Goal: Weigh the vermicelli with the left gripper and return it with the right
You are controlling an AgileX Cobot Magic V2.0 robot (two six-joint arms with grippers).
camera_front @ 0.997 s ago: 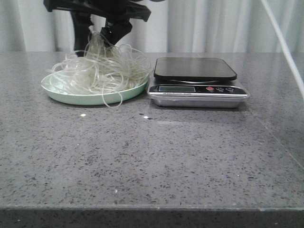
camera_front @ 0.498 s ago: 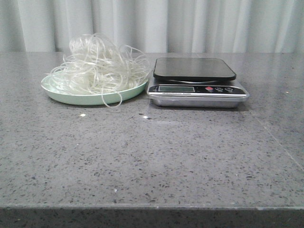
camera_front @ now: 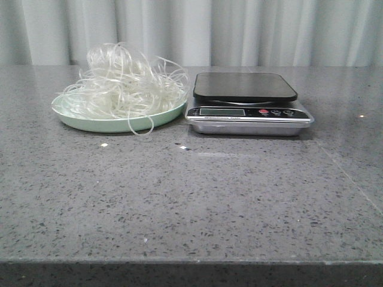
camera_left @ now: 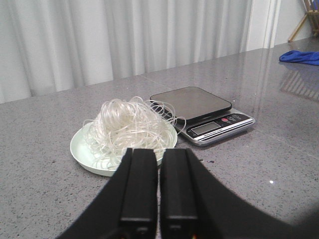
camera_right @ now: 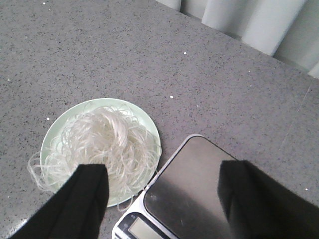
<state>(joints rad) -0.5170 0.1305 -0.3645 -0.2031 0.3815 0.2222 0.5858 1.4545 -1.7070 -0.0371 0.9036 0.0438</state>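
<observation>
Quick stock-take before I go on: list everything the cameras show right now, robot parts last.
vermicelli: one tangle, translucent whitish, heaped on the plate.
plate: one, pale green, on the table left of the scale.
scale: one, black platform on a silver base, nothing on it.
table: one, grey speckled.
curtain: pale, behind the table.
blue cloth: one, far edge of the left wrist view.
left gripper: black fingers shut, empty.
right gripper: black fingers open, above plate and scale.
</observation>
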